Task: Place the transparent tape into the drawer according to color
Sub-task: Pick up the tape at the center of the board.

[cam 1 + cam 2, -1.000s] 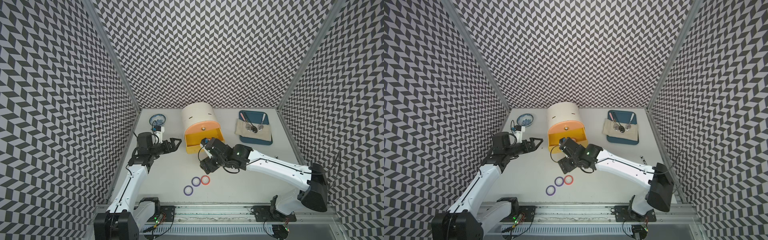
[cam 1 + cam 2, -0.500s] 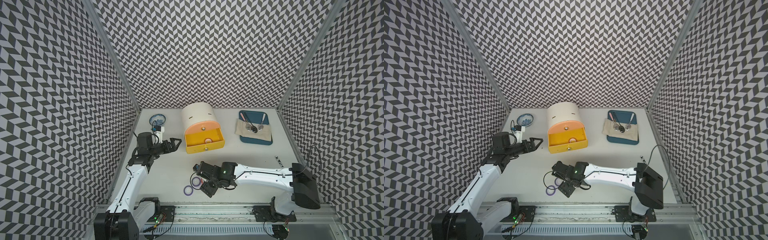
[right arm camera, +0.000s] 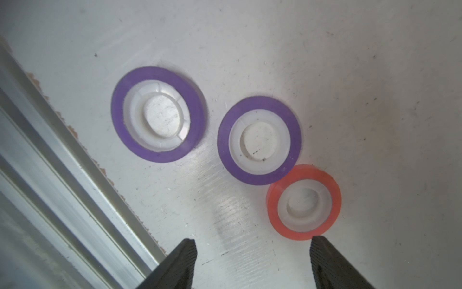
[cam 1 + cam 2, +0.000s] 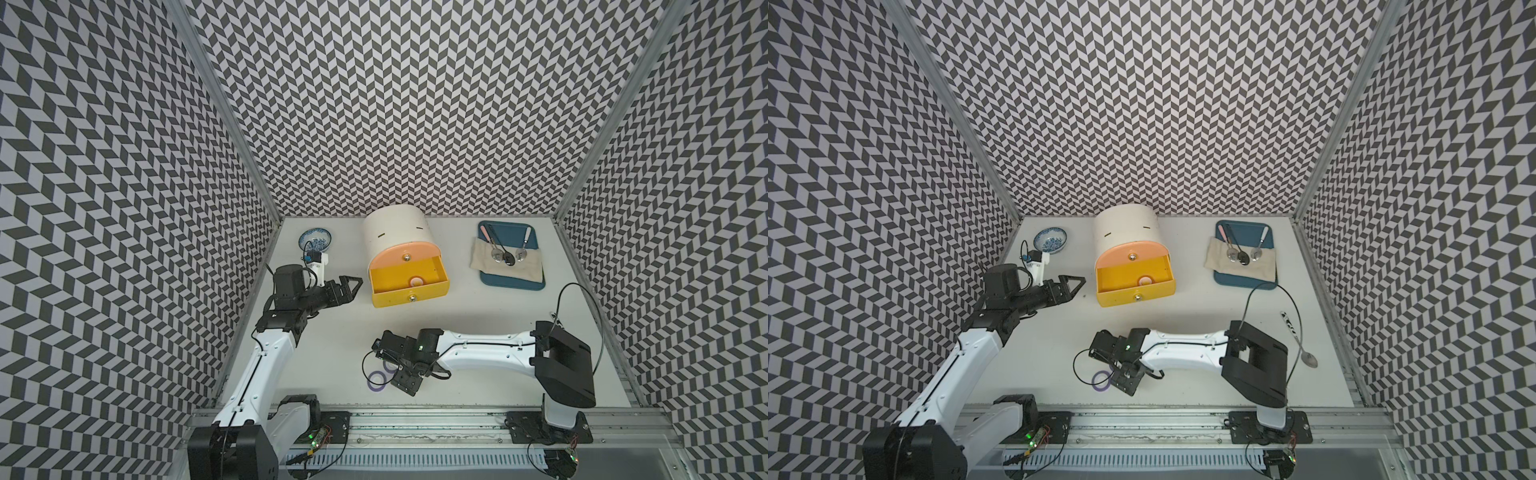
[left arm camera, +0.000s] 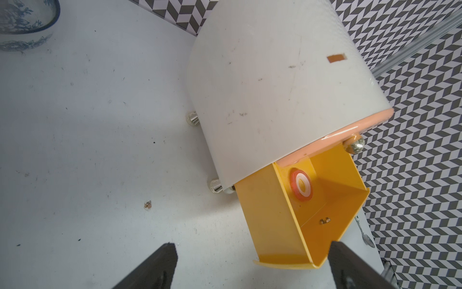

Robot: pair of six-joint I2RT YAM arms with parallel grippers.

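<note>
Up front, the right gripper (image 3: 252,246) hovers, jaws apart, empty, above a purple tape (image 3: 120,117), a second purple tape (image 3: 223,142) and a red tape (image 3: 275,212) touching it. Farther back, an orange-red tape (image 5: 301,186) lies in the open yellow drawer (image 4: 390,296); left of it, the left gripper (image 4: 356,283) gapes empty.

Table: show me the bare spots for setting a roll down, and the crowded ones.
Bare: the table strip between the yellow drawer and the right arm; the patch between cabinet and blue tray. Crowded: the front edge, where two purple rings and a red ring lie at the right pincer.
</note>
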